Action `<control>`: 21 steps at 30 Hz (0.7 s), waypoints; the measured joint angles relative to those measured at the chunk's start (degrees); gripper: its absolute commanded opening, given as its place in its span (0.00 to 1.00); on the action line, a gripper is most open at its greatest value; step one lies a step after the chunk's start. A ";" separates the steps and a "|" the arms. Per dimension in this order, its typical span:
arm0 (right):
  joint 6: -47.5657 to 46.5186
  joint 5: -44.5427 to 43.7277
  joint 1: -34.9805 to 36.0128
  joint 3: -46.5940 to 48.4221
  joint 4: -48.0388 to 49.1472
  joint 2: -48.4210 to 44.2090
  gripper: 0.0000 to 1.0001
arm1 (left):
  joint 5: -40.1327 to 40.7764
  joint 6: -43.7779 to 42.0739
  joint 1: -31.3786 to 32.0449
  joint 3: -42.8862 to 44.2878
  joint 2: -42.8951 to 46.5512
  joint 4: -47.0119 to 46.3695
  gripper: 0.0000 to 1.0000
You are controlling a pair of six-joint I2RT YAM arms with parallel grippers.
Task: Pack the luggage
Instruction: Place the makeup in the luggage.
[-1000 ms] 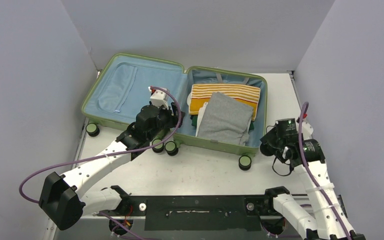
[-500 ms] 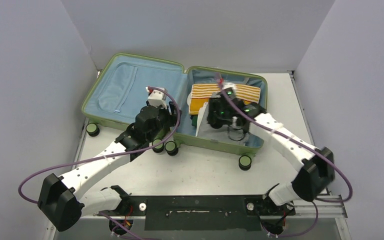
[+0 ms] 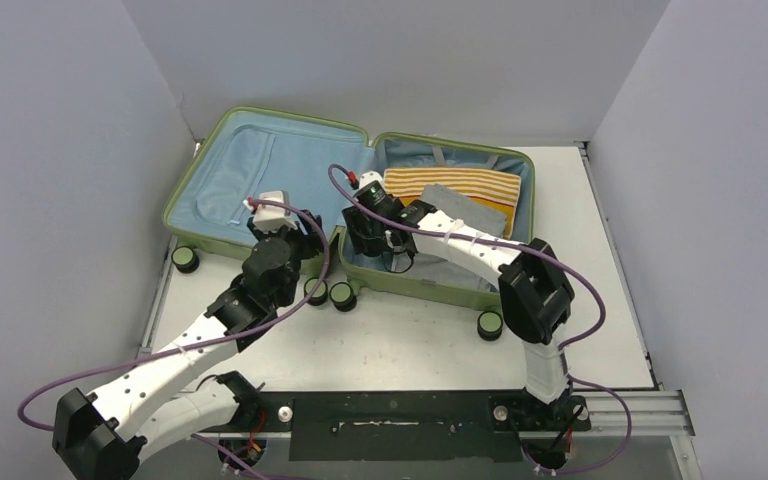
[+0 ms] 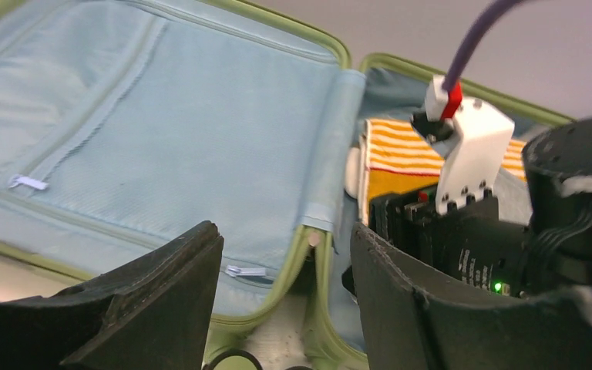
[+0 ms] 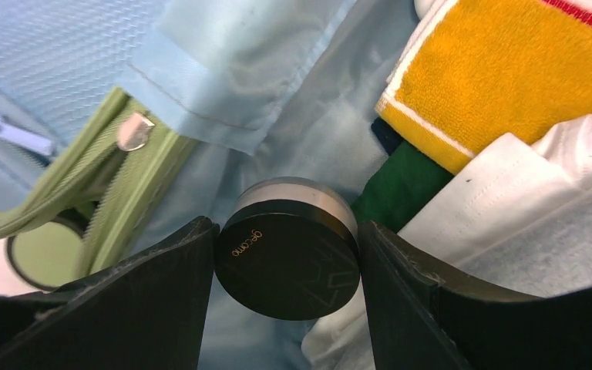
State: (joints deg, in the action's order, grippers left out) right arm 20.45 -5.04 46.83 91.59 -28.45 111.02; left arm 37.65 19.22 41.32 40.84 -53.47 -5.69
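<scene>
White table (image 3: pixel 410 345), grey walls: luggage (image 3: pixel 222 180) is laid open at twelve o'clock.
Top view: clothes (image 3: pixel 460 183) are packed in its right half. Left wrist: left gripper (image 4: pixel 285 247) is released (nothing between). Right wrist: right gripper (image 5: pixel 287 227) is clenched on a black jar (image 5: pixel 289 266).

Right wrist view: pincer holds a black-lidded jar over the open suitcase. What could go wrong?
Round jar held by its sides in the right pincer: may slip. Released here, it could catch the folded clothes and roll toward the luggage hinge. Open left pincer sits close to the right arm: possible clash.
</scene>
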 measured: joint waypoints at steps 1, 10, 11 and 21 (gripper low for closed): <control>0.02 -0.15 -0.02 0.00 -0.07 0.85 0.00 | 1.55 -0.07 0.00 -0.70 0.92 -0.57 0.59; 1.51 -0.13 -0.39 0.00 0.09 4.15 0.59 | 8.76 -0.55 0.15 -2.69 3.96 -4.63 0.62; 1.70 -0.04 -0.39 0.00 0.09 4.15 0.66 | 8.96 -0.61 0.17 -2.69 3.82 -4.72 0.65; 5.57 4.90 -1.97 0.00 0.35 2.73 0.84 | 10.01 -1.68 0.22 -2.71 2.80 -4.94 0.87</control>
State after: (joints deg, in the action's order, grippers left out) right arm 26.02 -0.14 44.86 91.59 -28.10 113.75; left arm 47.66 17.54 41.54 38.13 -50.68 -10.63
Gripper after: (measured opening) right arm 0.829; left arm 0.850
